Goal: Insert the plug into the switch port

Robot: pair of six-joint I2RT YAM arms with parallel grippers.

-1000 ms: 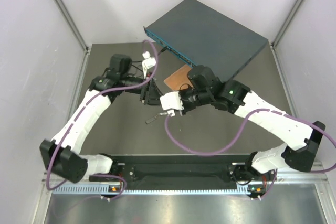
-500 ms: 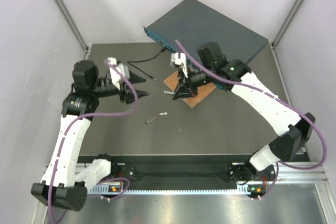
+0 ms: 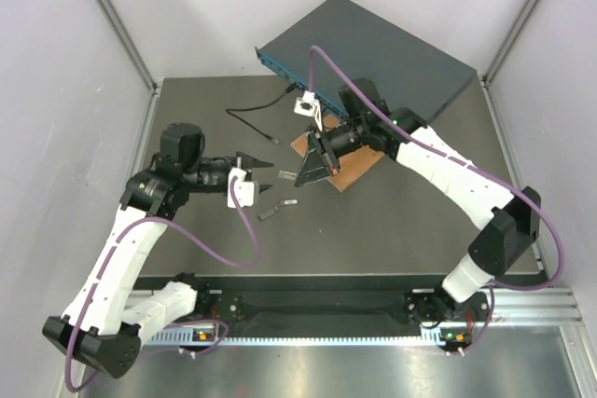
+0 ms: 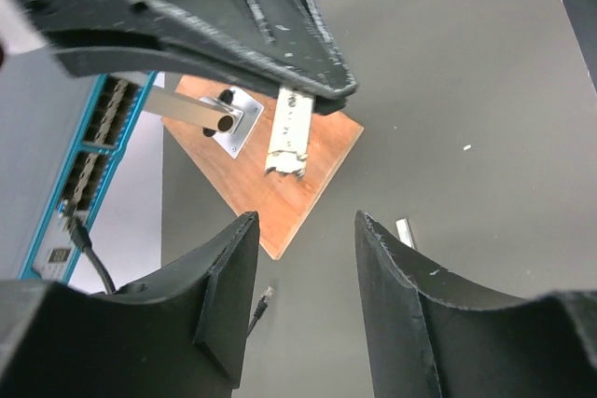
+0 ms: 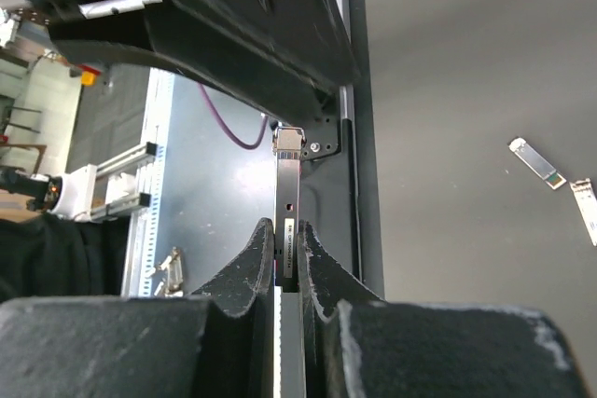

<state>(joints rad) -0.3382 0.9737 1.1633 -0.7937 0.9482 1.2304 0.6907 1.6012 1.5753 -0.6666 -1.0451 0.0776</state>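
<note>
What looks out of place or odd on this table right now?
The right jaws are shut on a slim grey module, the plug, while the black cable's free end lies loose on the table. Two similar grey pieces lie scattered on the table too.

no legible txt, tiny label [image 5: 289, 227] on slim module [image 5: 288, 179], too blurry

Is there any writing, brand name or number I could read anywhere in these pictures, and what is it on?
No text here is legible.
White sticker on the slim metal piece in the right gripper: tiny print, too small to read.
Small pale marking at the end of the network switch's teal face: blurred, unreadable.
</note>
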